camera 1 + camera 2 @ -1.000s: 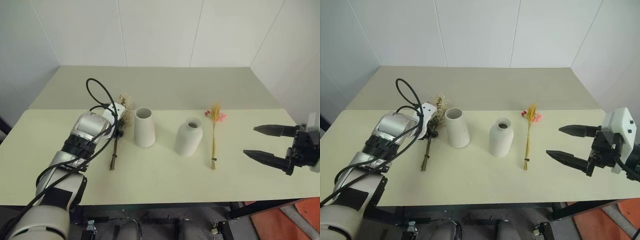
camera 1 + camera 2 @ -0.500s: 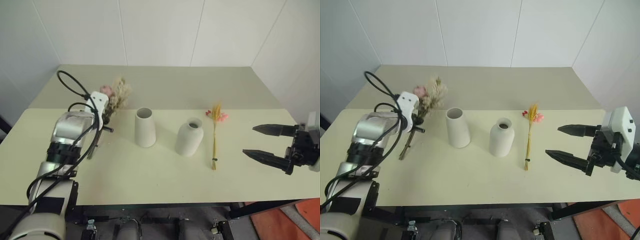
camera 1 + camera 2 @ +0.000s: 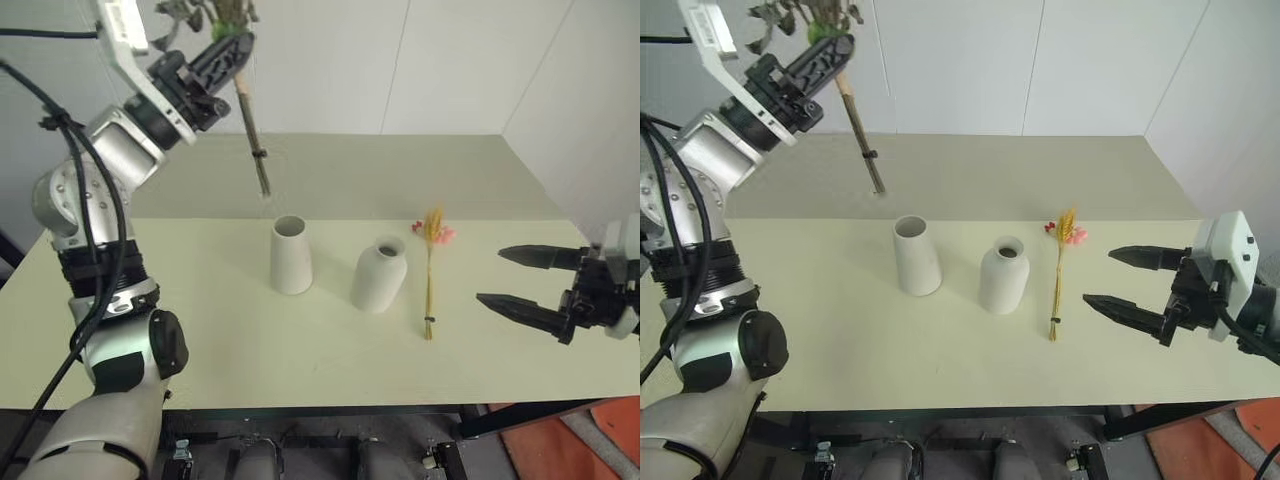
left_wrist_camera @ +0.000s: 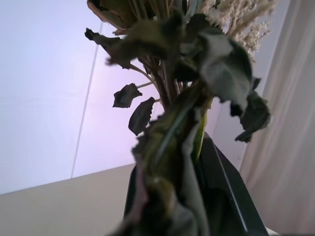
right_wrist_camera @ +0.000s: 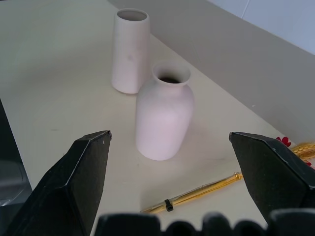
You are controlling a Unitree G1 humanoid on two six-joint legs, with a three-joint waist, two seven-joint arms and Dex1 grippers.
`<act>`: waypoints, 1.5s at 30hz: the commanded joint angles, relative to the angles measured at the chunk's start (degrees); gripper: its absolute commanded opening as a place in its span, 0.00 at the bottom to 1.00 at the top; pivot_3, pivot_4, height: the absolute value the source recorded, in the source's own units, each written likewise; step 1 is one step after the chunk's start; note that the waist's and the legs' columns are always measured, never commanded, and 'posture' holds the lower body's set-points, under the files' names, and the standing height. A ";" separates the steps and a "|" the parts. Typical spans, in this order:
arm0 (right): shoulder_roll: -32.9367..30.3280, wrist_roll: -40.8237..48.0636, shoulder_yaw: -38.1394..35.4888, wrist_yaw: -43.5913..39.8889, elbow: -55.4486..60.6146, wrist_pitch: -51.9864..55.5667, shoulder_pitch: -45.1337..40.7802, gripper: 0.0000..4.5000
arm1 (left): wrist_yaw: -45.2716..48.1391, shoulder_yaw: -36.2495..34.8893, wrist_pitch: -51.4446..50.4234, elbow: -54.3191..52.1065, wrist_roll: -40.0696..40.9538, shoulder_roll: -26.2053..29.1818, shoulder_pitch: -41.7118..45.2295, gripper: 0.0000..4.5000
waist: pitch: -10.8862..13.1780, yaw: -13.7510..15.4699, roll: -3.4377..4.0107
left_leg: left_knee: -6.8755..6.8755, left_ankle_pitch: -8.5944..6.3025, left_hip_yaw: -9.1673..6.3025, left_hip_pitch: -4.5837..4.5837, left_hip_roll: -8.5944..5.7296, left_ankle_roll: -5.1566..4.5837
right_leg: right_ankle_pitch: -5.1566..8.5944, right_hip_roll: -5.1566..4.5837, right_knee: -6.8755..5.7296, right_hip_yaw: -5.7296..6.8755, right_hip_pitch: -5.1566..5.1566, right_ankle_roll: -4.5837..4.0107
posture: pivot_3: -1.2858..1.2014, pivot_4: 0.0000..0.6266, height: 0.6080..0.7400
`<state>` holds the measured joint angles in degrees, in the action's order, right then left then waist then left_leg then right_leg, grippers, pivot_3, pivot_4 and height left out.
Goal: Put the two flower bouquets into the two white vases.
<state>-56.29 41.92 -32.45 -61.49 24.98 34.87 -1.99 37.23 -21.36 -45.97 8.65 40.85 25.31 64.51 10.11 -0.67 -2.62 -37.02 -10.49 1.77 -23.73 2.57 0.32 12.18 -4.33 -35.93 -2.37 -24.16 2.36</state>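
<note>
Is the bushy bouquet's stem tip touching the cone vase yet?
Apart. In the left eye view the bushy bouquet, held in the left hand, hangs with bare table between its stem tip and the cone vase.

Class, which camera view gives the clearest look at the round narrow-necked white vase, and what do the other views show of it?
The right wrist view: the narrow-necked vase stands close and whole, its dark mouth and rounded body plain to see. Both eye views show it smaller and from above, upright on the table between the cone vase and the slim bouquet.
</note>
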 commanded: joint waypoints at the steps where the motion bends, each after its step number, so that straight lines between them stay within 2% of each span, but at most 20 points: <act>1: 0.30 1.57 -1.54 1.04 2.13 -0.89 -0.71 1.00 | 3.36 3.96 4.96 -0.29 -1.71 -0.51 -1.03 0.03 | 0.00 -0.04 0.00 | 0.00 0.00 0.00 -0.01 0.00 0.00 | 0.00 0.00 0.00 0.00 -0.01 0.00 | 0.52 0.24 1.00; 6: 0.74 2.22 -2.90 2.17 3.77 -0.30 0.73 1.00 | 5.42 7.74 9.93 1.37 -4.13 -2.10 -3.39 0.03 | 0.00 -0.11 -0.01 | 0.01 0.00 0.00 0.00 0.01 0.00 | -0.01 0.02 0.00 -0.02 -0.02 -0.01 | 0.52 0.24 1.00; 19: 0.72 3.46 -3.34 4.39 5.34 0.05 2.24 1.00 | 10.45 11.24 12.14 1.94 -7.33 0.67 -9.04 0.03 | 0.00 -0.07 0.00 | 0.01 0.00 0.00 -0.02 0.02 -0.01 | 0.00 0.02 0.03 -0.01 -0.02 -0.01 | 0.52 0.24 1.00; 27: 0.60 3.21 -1.42 4.51 4.25 -0.38 1.17 1.00 | 8.79 11.16 8.54 -4.52 -6.07 1.99 -15.82 0.60 | 0.00 -0.05 0.00 | 0.00 0.00 0.00 -0.03 0.02 -0.01 | -0.01 0.01 0.03 -0.01 -0.02 -0.01 | 0.52 0.24 1.00; 29: 0.63 3.10 -0.93 4.37 3.90 -0.51 0.89 1.00 | 9.32 10.59 6.77 -7.50 -5.16 3.93 -18.02 0.75 | 0.00 -0.29 0.00 | 0.00 0.00 0.00 -0.04 0.03 -0.01 | -0.01 0.02 0.04 -0.01 -0.03 -0.01 | 0.52 0.24 1.00; 32: 0.88 2.54 0.40 4.48 3.57 -0.49 0.98 1.00 | 12.59 7.54 2.35 -14.04 -1.63 10.57 -23.95 0.98 | -0.01 -0.64 0.01 | 0.05 0.00 0.01 -0.03 0.06 -0.01 | 0.00 0.05 0.03 -0.05 -0.09 -0.03 | 0.52 0.24 1.00; 37: 0.50 -0.86 5.31 8.15 3.04 1.67 0.52 1.00 | 24.42 3.03 0.91 -21.64 4.61 22.46 -33.21 0.99 | 0.00 -0.58 0.01 | 0.05 0.00 0.02 0.01 0.15 -0.01 | 0.03 0.10 -0.02 -0.01 -0.10 -0.08 | 0.52 0.24 1.00; 41: 2.33 2.24 12.88 20.83 -0.24 16.75 -10.24 1.00 | 34.68 -0.38 9.11 -25.67 2.53 29.80 -41.16 0.99 | -0.01 -0.46 0.02 | 0.04 -0.01 0.13 0.05 0.15 0.00 | 0.20 0.02 0.01 -0.03 -0.11 -0.49 | 0.52 0.24 1.00; 45: 6.24 4.38 17.38 32.23 -6.98 36.96 -24.79 1.00 | 41.05 -0.41 16.93 -25.37 -0.61 33.17 -45.02 0.99 | -0.01 -0.14 0.03 | 0.05 0.00 0.13 0.03 0.18 0.00 | 0.15 0.04 0.01 -0.03 -0.17 -0.62 | 0.52 0.24 1.00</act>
<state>-50.97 45.71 -15.68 -34.30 20.08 63.70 -22.62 75.98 -20.78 -32.26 -15.76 41.06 57.24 19.58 10.10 -0.82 -2.59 -36.96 -10.49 1.90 -23.72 2.76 0.32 12.34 -4.28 -35.91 -2.39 -24.33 1.72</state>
